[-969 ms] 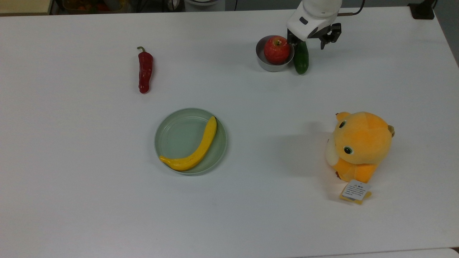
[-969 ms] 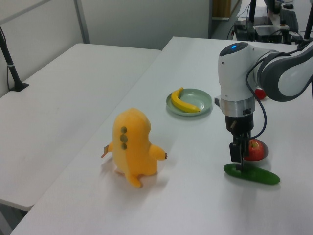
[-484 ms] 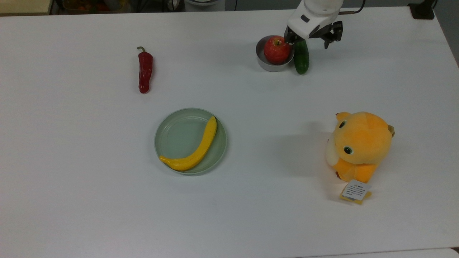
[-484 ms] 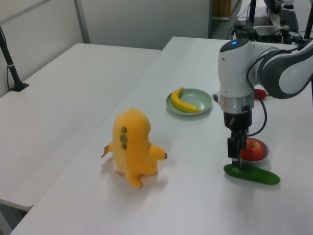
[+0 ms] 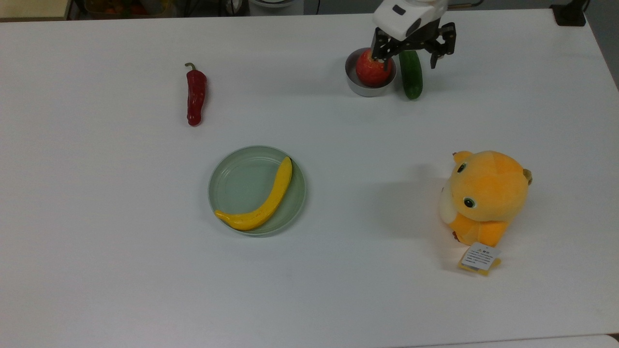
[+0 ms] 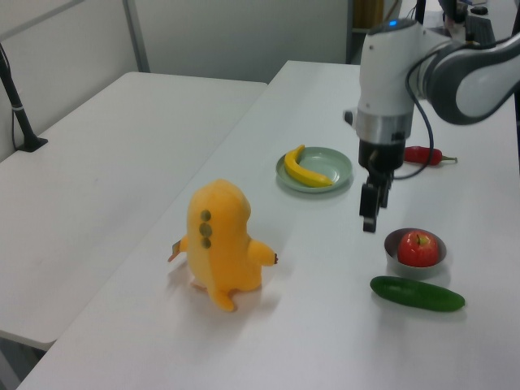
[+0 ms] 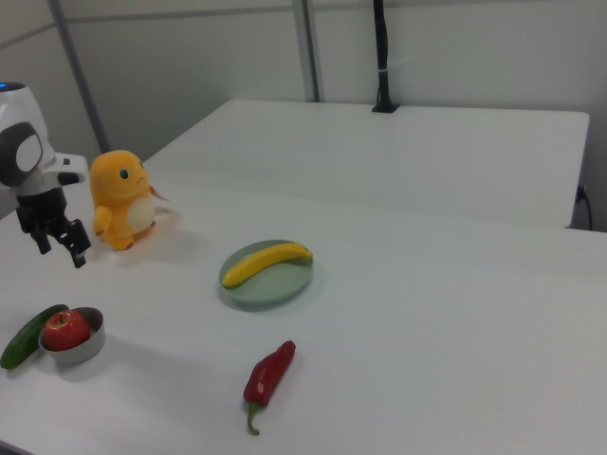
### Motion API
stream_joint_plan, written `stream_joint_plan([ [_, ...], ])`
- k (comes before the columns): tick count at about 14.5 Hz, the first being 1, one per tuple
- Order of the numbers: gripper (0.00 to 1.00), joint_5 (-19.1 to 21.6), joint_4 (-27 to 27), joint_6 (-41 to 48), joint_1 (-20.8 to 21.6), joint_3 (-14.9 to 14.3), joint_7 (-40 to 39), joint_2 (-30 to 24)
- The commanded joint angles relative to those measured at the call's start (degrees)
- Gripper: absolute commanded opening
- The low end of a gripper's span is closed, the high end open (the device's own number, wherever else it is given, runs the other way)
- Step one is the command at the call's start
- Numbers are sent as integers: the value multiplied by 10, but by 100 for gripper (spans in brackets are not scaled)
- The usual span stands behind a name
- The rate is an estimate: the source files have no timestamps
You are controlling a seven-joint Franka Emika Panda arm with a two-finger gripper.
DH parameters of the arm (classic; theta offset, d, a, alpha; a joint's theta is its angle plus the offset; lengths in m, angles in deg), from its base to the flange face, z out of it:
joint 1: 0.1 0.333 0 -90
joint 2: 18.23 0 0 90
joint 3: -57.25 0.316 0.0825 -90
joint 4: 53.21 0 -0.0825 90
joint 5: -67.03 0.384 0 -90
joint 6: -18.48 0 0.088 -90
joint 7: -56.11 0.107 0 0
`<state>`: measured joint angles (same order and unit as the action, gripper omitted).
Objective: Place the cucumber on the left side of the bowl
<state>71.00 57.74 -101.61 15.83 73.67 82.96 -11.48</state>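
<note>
The dark green cucumber [image 5: 411, 75] lies flat on the white table, just off the top view's right side of the small grey metal bowl [image 5: 351, 81], which holds a red apple [image 5: 373, 70]. In the left view the cucumber [image 6: 418, 293] lies in front of the bowl [image 6: 393, 246]. In the right view the cucumber [image 7: 23, 337] is on the bowl's [image 7: 92, 343] left. My gripper [image 5: 410, 52] hangs open and empty above the cucumber's far end. It is well clear of the table in the left view [image 6: 370, 213] and in the right view [image 7: 59, 246].
A wrinkled red chili pepper [image 5: 196, 94] lies at the top view's left. A pale green plate [image 5: 232, 166] near the middle holds a yellow banana [image 5: 265, 200]. An orange plush toy [image 5: 485, 195] with a paper tag stands at the top view's right.
The gripper has risen up and sideways off the cucumber, which stays on the table. The cucumber's far end has swung slightly away from the bowl.
</note>
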Motion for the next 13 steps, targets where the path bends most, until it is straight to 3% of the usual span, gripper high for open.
stream_joint_plan([
  [1, 100, -31, 3, 21, -4, -38, -31, -30],
  [10, 100, -33, 3, 57, -6, -179, -178, -74],
  [13, 100, -34, 3, 60, -14, -198, -248, -83],
])
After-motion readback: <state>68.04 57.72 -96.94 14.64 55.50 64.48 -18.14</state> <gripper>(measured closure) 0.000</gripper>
